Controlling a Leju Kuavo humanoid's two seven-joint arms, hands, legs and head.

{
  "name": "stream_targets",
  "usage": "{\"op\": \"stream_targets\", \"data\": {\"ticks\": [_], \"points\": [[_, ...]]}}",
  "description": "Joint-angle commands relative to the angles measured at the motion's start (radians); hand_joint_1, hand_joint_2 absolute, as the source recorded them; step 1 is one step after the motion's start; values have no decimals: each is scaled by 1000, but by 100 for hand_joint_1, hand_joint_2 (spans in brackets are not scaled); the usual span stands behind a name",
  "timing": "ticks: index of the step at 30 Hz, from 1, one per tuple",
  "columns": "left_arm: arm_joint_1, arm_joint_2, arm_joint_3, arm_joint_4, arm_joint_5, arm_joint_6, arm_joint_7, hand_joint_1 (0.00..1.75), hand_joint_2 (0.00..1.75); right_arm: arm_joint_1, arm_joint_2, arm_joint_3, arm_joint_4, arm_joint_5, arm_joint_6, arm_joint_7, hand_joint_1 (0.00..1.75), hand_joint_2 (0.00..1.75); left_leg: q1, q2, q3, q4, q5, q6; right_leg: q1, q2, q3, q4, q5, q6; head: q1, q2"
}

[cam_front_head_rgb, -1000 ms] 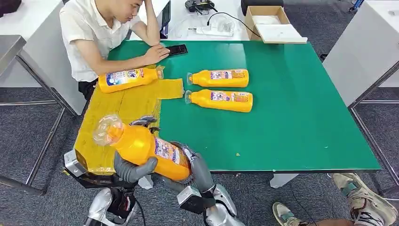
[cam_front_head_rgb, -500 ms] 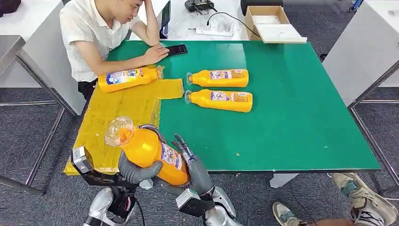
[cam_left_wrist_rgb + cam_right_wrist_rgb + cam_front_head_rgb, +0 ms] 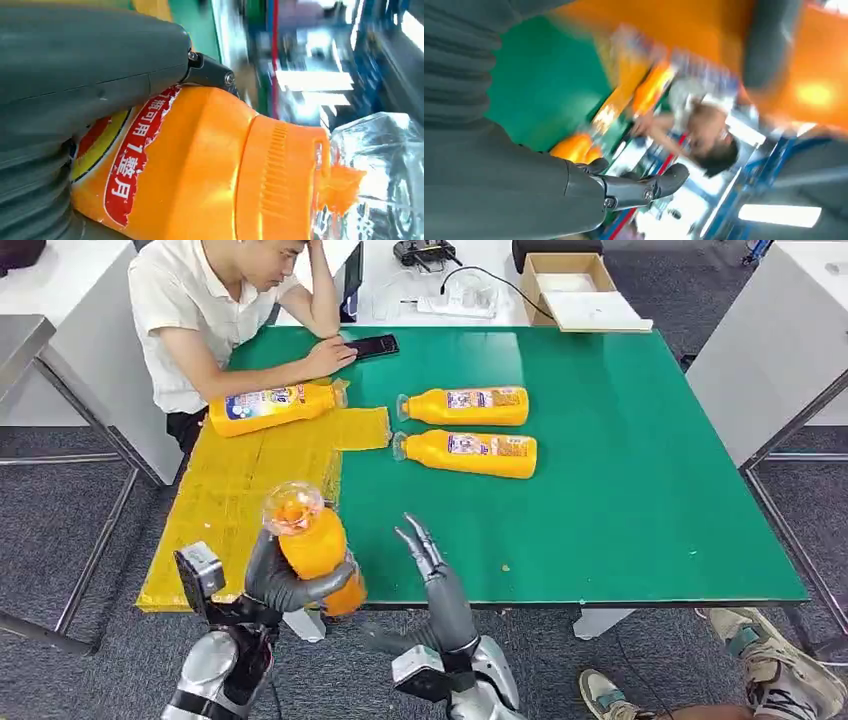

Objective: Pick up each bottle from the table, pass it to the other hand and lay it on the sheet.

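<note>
My left hand grips an orange bottle with a clear cap, held nearly upright at the table's near edge; the same bottle fills the left wrist view. My right hand is beside it, fingers spread, holding nothing. A yellow sheet covers the table's left part, with one orange bottle lying at its far end. Two more orange bottles lie side by side on the green table, right of the sheet. The right wrist view is blurred.
A person in a white shirt sits at the far left corner, one hand by a black phone. A cardboard box stands behind the table. Someone's feet are at the lower right.
My right hand has let go of the bottle and opened, drawing away to the right. My left hand has tipped the bottle upright and carried it rightward.
</note>
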Motion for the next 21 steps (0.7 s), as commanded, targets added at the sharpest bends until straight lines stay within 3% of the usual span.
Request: {"op": "stream_targets", "data": {"ticks": [1, 2, 4, 7, 11, 14, 18, 21], "points": [[-89, 79, 117, -21, -263, 156, 22, 175, 175, 58, -76, -162, -89, 12, -50, -32, 0, 0, 0, 0, 2, 0, -1, -1, 1, -2, 3, 0, -1, -1, 0, 0], [-105, 86, 116, -14, -443, 292, 22, 175, 175, 68, -87, -167, -108, -2, -67, -32, 0, 0, 1, 0, 4, 0, -2, -1, 1, -2, 4, 0, -2, -2, 0, 0], [-128, 92, 121, -1, -520, 333, 56, 175, 175, 78, -96, -178, -128, -9, -106, -32, 0, 0, 1, 0, 4, 0, -2, -2, 1, -2, 5, 0, -2, -2, 0, 0], [-184, 134, 115, 56, -740, 477, 94, 175, 175, 82, -101, -191, -222, -96, -295, -32, 0, 0, 0, -1, 1, 0, -1, -1, 0, -3, 2, 0, -1, -1, 0, 0], [-286, 184, 83, 204, -922, 506, 163, 175, 175, 88, -54, -287, -350, -135, -313, -32, 0, 0, -1, -1, 0, 0, 0, -1, 0, -2, 1, 1, -1, -1, 0, 0], [-350, 196, 69, 315, -981, 529, 166, 175, 175, 81, -66, -262, -335, -156, -313, -32, 0, 0, 1, -3, 3, 0, 0, -2, 1, -5, 3, 1, -2, -2, 0, 0], [-470, 195, 28, 563, -999, 408, 178, 175, 175, 52, -77, -207, -268, -181, -277, -32, 0, 0, 1, -1, 4, 0, 0, -2, 1, -3, 4, 0, 0, -2, 0, 0], [-478, 192, 26, 582, -998, 401, 178, 175, 175, 50, -76, -203, -263, -181, -275, -32, 0, 0, 1, -2, 6, -1, 0, -2, 2, -5, 7, -1, -1, -3, 0, 0]]}}
